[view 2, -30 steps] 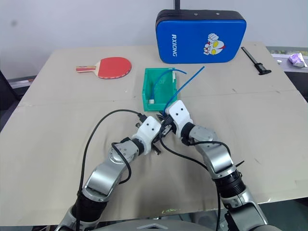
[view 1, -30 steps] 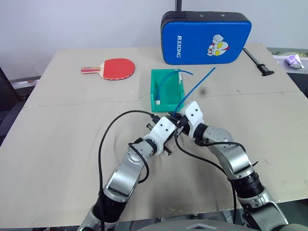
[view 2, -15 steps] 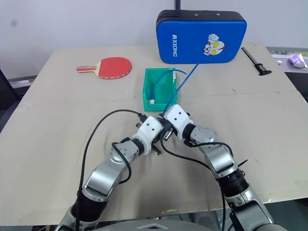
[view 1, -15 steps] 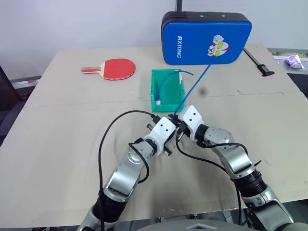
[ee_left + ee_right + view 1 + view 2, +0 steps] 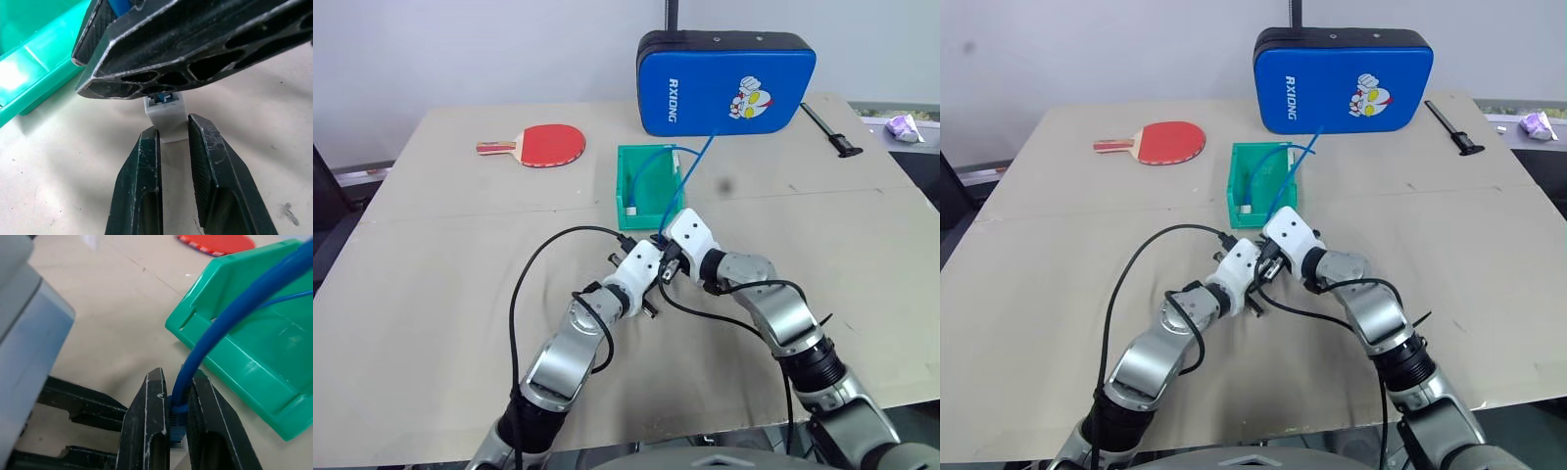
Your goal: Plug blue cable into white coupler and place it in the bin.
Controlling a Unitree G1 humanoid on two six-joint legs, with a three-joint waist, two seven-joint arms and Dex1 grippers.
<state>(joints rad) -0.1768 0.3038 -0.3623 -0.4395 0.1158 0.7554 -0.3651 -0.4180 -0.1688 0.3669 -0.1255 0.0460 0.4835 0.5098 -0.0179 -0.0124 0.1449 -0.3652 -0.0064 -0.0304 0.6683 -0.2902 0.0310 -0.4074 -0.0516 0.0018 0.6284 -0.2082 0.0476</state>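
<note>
Blue cable (image 5: 690, 178) slants up from right gripper (image 5: 178, 431)

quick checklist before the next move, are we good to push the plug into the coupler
1. Left end effector shut on the small white plastic cube coupler: ok.
2. Right end effector shut on the thin bright blue cable near its plug: ok.
3. Plug at the coupler's socket: ok, its blue tip sits at the opening.
4. Plug fully seated: cannot tell, the right end effector's finger covers the joint.
5. Green rectangular plastic bin close ahead of both end effectors, open top unobstructed: ok.
6. Bin contents: another blue cable with a white piece already lies inside; room left, ok.
</note>
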